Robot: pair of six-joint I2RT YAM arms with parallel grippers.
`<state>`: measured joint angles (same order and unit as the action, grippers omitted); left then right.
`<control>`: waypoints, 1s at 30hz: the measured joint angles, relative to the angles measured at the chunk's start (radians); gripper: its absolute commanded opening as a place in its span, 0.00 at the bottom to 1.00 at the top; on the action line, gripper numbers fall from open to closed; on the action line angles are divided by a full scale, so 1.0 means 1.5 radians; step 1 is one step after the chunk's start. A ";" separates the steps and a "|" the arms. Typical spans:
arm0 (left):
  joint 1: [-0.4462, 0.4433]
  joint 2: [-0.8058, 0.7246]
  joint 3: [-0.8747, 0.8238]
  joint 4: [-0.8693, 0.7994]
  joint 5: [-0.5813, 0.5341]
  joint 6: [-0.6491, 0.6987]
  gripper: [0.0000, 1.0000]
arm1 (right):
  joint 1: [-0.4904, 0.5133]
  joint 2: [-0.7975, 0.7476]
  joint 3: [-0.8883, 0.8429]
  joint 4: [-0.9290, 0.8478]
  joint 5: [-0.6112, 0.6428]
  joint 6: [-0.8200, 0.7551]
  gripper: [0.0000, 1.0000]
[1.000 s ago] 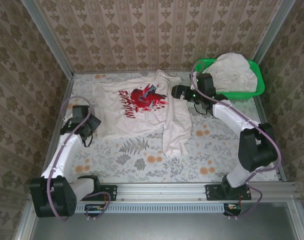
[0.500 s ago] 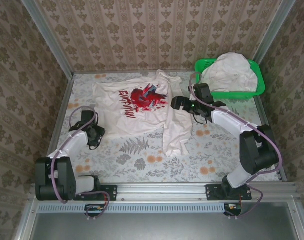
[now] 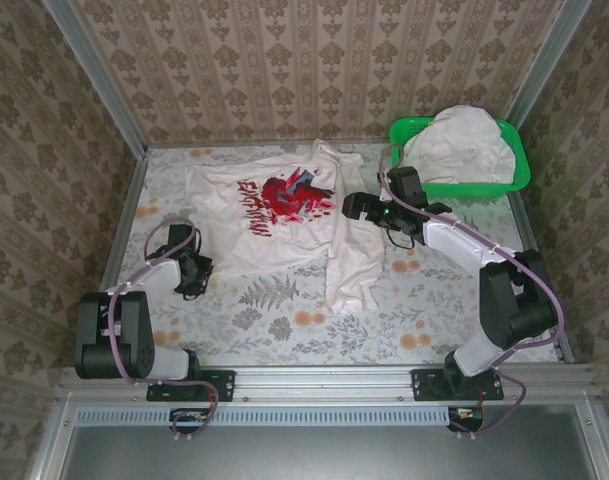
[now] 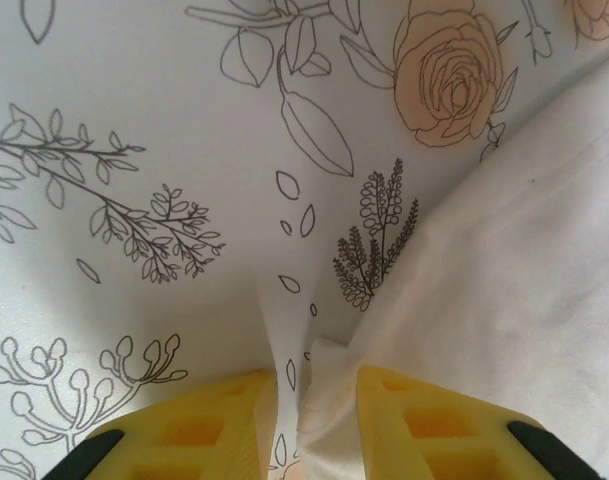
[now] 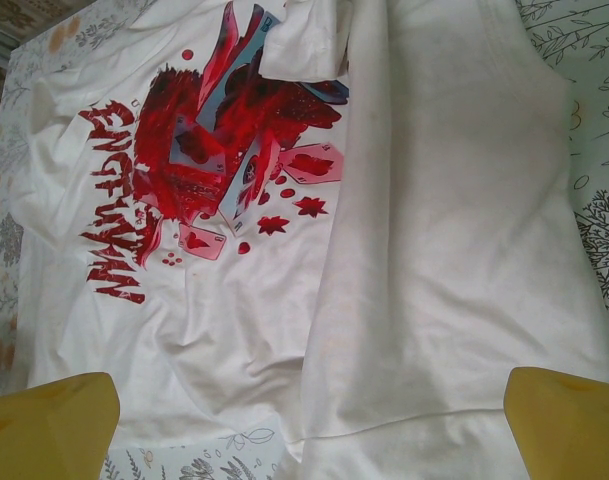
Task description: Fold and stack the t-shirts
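Note:
A white t-shirt [image 3: 274, 215] with a red, black and blue graphic [image 5: 224, 140] lies spread on the flowered tablecloth. Its plain right side [image 5: 454, 220] is folded over and hangs toward the near edge. My left gripper [image 3: 194, 275] rests on the table at the shirt's near left corner. In the left wrist view its yellow fingers [image 4: 234, 420] are still part open around that corner [image 4: 329, 400], closing on it. My right gripper [image 3: 349, 207] hovers over the shirt's right part, fingers wide apart with nothing between them [image 5: 312, 395]. Another white shirt [image 3: 459, 145] is heaped in the basket.
The green plastic basket [image 3: 519, 178] stands at the far right corner. Patterned walls close in the table on three sides. Bare flowered tablecloth [image 3: 284, 320] stretches along the near edge and on the right below the basket.
My left arm pulled back toward its base and its gripper came down onto the shirt's near left corner. My right gripper shifted slightly nearer, then stayed still.

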<state>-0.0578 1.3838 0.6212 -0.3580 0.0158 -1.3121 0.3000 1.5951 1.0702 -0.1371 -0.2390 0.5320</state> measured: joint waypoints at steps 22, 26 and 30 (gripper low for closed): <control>0.000 -0.036 0.056 -0.056 -0.009 0.017 0.00 | -0.001 -0.117 -0.084 -0.124 0.033 0.002 0.92; 0.002 -0.087 0.071 -0.076 -0.009 0.023 0.00 | -0.002 -0.165 -0.145 -0.158 0.033 0.012 0.81; 0.011 -0.107 0.082 -0.093 -0.008 0.032 0.00 | -0.011 -0.164 -0.182 -0.172 0.030 0.035 0.67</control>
<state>-0.0414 1.2228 0.7444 -0.4980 0.0036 -1.2644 0.2836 1.3495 0.7979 -0.3958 -0.1940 0.5846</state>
